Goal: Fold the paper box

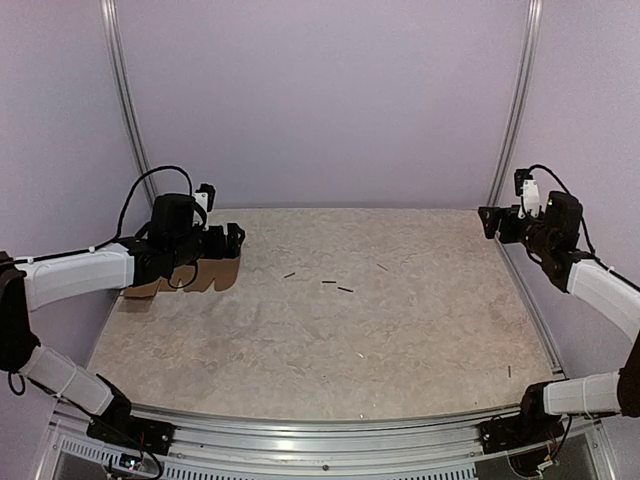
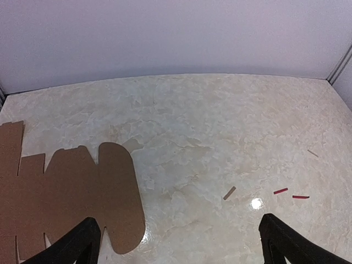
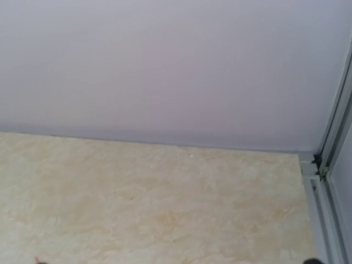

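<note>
Both left claw (image 2: 179, 245) and right claw (image 1: 488, 222) are gaping empty; I am holding the left well above a flap (image 2: 118, 187) of the box (image 2: 60, 192).

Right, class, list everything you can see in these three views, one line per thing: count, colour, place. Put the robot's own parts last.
paper box: one, brown, a flat cut sheet lying at the table's far left.
small sticks: at least four, dark from above, two red in the left wrist view, scattered mid-table.
table: one, beige marbled top.
walls: pale lilac, on three sides.
metal posts: two, silver, at the back corners.
left gripper: one, black, open, over the paper box.
right gripper: one, black, open, at the far right, over bare table.
</note>
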